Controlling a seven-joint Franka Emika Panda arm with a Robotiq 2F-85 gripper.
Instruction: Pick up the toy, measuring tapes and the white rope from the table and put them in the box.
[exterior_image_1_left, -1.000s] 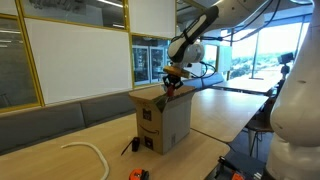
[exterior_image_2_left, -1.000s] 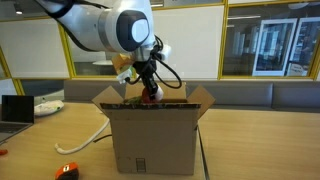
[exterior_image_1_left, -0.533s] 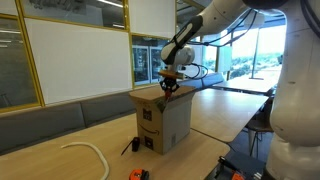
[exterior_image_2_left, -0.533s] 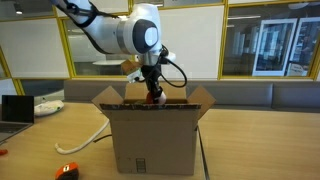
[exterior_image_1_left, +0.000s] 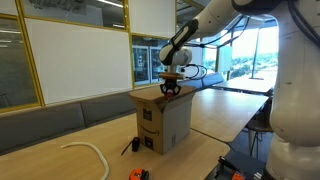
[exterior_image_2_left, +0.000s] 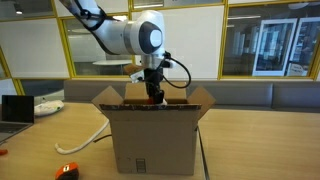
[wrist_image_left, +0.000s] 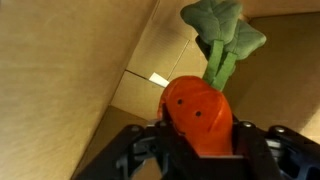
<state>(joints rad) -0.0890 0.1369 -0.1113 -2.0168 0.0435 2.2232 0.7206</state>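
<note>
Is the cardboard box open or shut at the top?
Open: in an exterior view the top flaps of the cardboard box stand spread outward, leaving the top uncovered.

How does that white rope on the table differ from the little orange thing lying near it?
The white rope is long, thin and curved in an arc, while the orange measuring tape is a small compact lump. The rope is white and the tape is orange. The rope stretches across much of the table, but the tape sits in one spot near its edge. Both lie outside the box, and the tool over the box touches neither.
</note>
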